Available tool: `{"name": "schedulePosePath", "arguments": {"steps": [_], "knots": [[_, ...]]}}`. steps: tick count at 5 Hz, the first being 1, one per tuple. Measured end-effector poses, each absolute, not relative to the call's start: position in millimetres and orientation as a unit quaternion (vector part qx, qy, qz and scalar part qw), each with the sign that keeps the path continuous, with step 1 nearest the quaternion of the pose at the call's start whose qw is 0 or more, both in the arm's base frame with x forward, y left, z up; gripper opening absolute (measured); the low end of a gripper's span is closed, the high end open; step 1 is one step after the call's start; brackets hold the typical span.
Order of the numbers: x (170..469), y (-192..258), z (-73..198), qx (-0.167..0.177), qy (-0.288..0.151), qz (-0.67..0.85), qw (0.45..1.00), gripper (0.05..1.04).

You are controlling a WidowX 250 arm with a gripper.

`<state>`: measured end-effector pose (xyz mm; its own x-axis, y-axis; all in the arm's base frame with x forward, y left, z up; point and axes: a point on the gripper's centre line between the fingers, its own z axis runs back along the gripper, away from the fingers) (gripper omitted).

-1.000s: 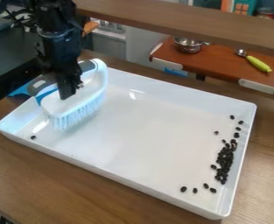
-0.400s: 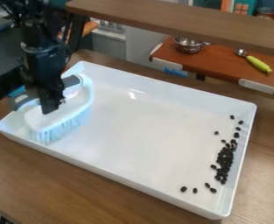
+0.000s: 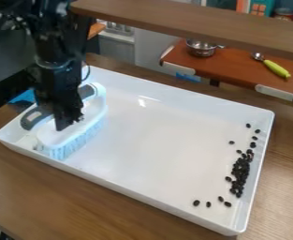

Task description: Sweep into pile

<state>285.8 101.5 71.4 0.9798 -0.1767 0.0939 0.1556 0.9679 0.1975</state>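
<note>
The black gripper (image 3: 67, 123) hangs over the left end of the white tray (image 3: 155, 187), shut on a white brush (image 3: 86, 123) with a grey handle. The brush's pale blue bristles point down at the tray floor near its left wall. A dense cluster of black beans (image 3: 239, 173) lies along the right wall, with several loose beans above it and a few near the front right corner. Whatever lies beneath the brush is hidden.
A wooden shelf (image 3: 192, 19) crosses above the back of the tray. Behind it, a metal pot (image 3: 201, 48) and a green-handled utensil (image 3: 276, 69) rest on a reddish-brown board (image 3: 236, 68).
The gripper and brush first moved left and toward the near side, then slightly right and down. The single bean that was near the left wall is no longer visible. The right-hand beans look nearly unchanged.
</note>
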Motion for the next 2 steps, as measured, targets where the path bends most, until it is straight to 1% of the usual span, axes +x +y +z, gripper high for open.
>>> {"name": "schedulePosePath", "arguments": {"steps": [1, 2], "knots": [[285.5, 80.5, 66.8, 0.103, -0.058, -0.080, 0.990, 0.490], [287.6, 60.3, 64.0, 0.098, -0.055, -0.072, 0.991, 0.490]]}}
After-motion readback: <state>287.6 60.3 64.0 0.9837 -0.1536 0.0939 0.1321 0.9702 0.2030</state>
